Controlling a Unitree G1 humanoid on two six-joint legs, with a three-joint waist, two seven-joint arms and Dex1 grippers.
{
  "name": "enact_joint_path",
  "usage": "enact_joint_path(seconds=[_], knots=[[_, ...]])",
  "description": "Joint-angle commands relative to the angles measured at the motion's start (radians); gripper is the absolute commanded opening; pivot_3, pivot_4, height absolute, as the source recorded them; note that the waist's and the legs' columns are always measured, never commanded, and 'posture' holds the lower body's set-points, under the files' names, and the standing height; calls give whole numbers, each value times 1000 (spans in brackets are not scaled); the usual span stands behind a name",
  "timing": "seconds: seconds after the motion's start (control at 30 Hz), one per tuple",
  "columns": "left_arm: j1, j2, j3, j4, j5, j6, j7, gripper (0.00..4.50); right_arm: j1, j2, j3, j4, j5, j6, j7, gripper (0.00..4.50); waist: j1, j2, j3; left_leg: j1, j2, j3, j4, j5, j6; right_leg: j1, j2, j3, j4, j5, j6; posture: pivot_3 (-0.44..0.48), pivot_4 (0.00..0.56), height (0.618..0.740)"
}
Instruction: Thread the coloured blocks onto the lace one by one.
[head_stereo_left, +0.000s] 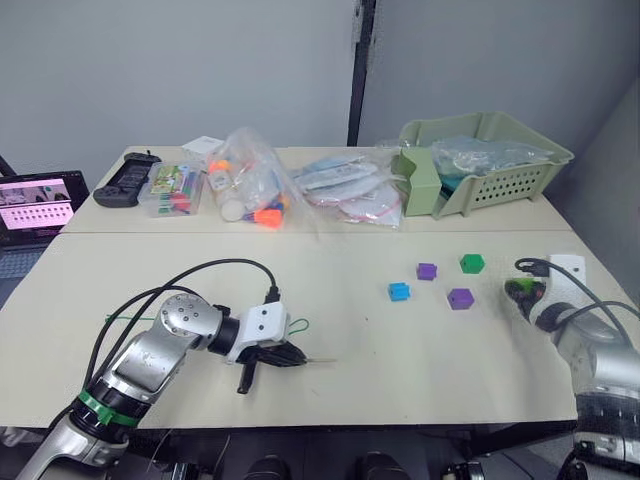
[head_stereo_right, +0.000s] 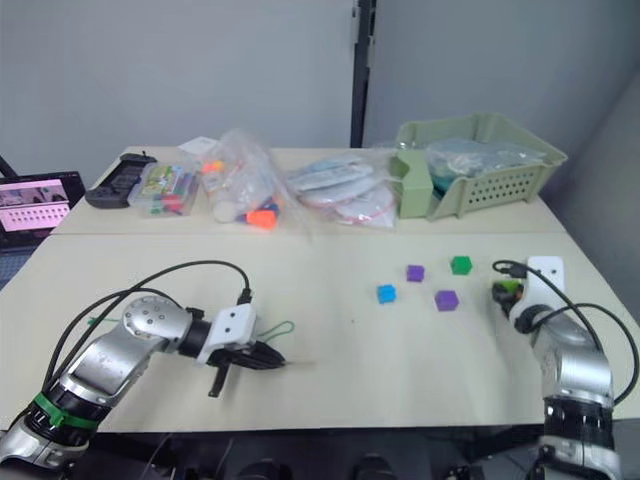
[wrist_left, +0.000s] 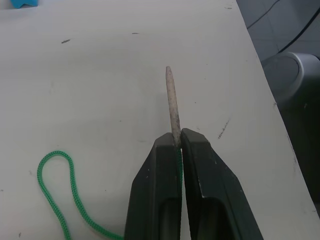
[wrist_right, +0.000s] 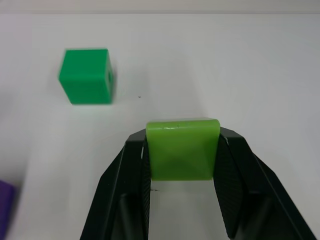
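A green basket (head_stereo_left: 520, 175) and clear toy bags (head_stereo_left: 250, 185) sit behind.

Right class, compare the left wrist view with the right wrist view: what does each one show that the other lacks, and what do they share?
Left wrist view alone: the left gripper shut on the lace, its pale stiff tip sticking out past the fingers, a green loop lying on the table, and a corner of the blue cube.

Right wrist view alone: the right gripper shut on the lime green wedge, with the dark green cube beyond and a purple cube at the edge.

Shared: the same pale tabletop, and a pair of black fingers closed on something.
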Motion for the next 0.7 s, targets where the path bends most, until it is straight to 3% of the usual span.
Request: enact_joint_path(seconds=[0.03,0.17,0.3,0.53,0.7], knots=[[-10,18,19,0,-17,-23,-17,0,118,65,-44,-488,100,205,-88,1168,0,0,0,0,1,-1,0,0,0,0,1,-1,1,0,0,0,150,740],[-19,23,17,24,-20,-34,-38,0,226,192,40,-858,197,427,-182,1168,-3,0,0,-1,4,-3,0,0,0,-1,2,-2,0,0,0,0,150,740],[-28,24,12,42,-17,-49,-57,0,297,281,196,-1017,225,529,-253,1168,1,0,0,0,4,-1,1,0,0,0,1,-1,-1,0,0,0,150,740],[-71,0,6,51,-10,-46,-48,0,371,344,560,-939,95,478,-357,1168,1,0,0,-1,3,1,1,0,0,-1,1,-2,-2,-1,-1,0,150,740],[-70,17,18,18,-23,-27,-52,0,407,417,628,-765,37,355,-359,1168,-3,-1,0,-1,4,1,1,0,0,-1,2,-2,-2,-1,-1,0,150,740]])
